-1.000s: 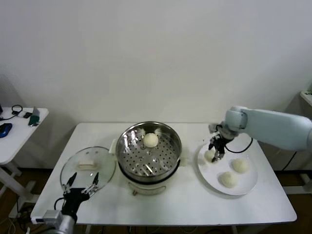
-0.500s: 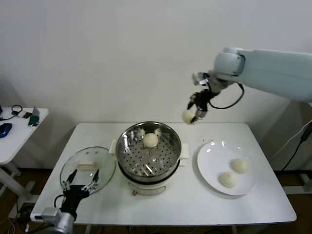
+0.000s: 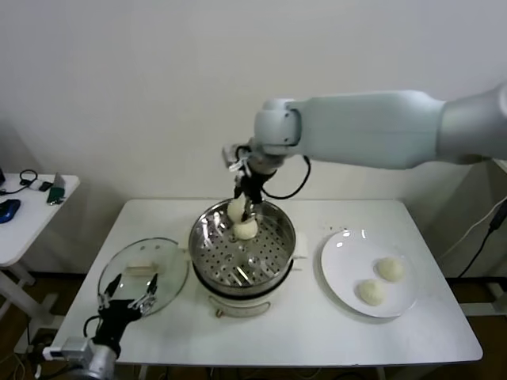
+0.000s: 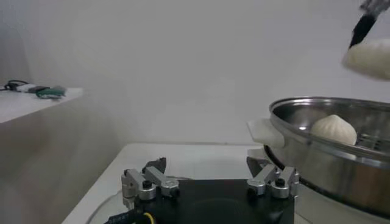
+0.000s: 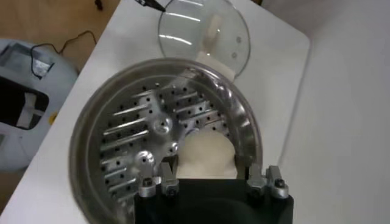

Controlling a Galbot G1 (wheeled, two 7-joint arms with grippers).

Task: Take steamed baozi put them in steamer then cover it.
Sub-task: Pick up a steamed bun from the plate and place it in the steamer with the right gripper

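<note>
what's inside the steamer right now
One bun sits on the perforated tray near the back of the steamer. The right pincer holds a second bun above it. Below the tray is hidden.

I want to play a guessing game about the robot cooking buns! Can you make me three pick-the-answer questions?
1. Where is the glass lid?
A. On the table beside the steamer
B. On the steamer
C. On the plate

2. How many buns lie on the white plate?
A. Four
B. Two
C. None

3. What is the right gripper doing?
A. Hanging empty
B. Holding the lid
C. Holding a bun over the steamer

Answers: 1 A, the lid lies flat on the table to the pot's left. 2 B, two buns sit there. 3 C, its jaws clamp a bun above the tray.
</note>
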